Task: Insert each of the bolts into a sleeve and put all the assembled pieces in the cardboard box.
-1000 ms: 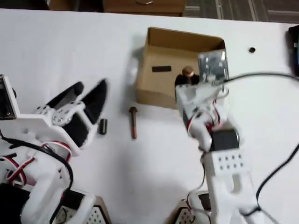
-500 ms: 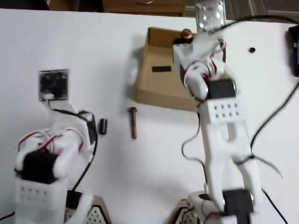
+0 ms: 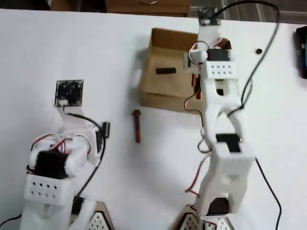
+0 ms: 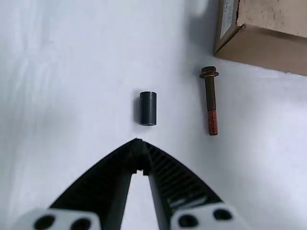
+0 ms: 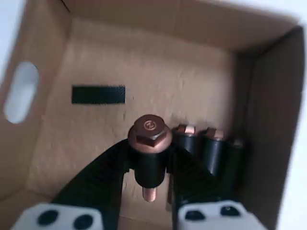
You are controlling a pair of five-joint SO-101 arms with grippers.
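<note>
Left hand (image 4: 139,145): near left, over the bench (image 3: 72,48), fingers pressed together at the tips, holding nothing.

Loose sleeve (image 4: 148,109): black, lying on the bench just beyond the left hand's tips, apart from them. Long axis runs near to far.

Loose bolt (image 4: 209,100): copper-coloured, lying on the bench right of the sleeve and well apart from it. Long axis near to far, roughly parallel to the sleeve. Hex head at the far end, toward the cardboard box (image 3: 158,98); threaded end points near. Head close to the box's near wall, not touching.

Cardboard box: beyond the bolt, centre of the bench, open at the top. Black strip (image 5: 98,94) on its floor; oval hole (image 5: 19,91) in its left wall.

Right hand (image 5: 149,155): arm stretched out over the box, hand down inside it, fingers narrowed on an assembled piece (image 5: 149,165), a bolt seated in a black sleeve. Hex head faces the wrist camera; the shank tip sticks out of the sleeve's other end, between the fingers.

More assembled pieces (image 5: 211,143): inside the box by its right wall, side by side, heads toward the far wall. Nearest one just beside the held piece; contact cannot be told.
</note>
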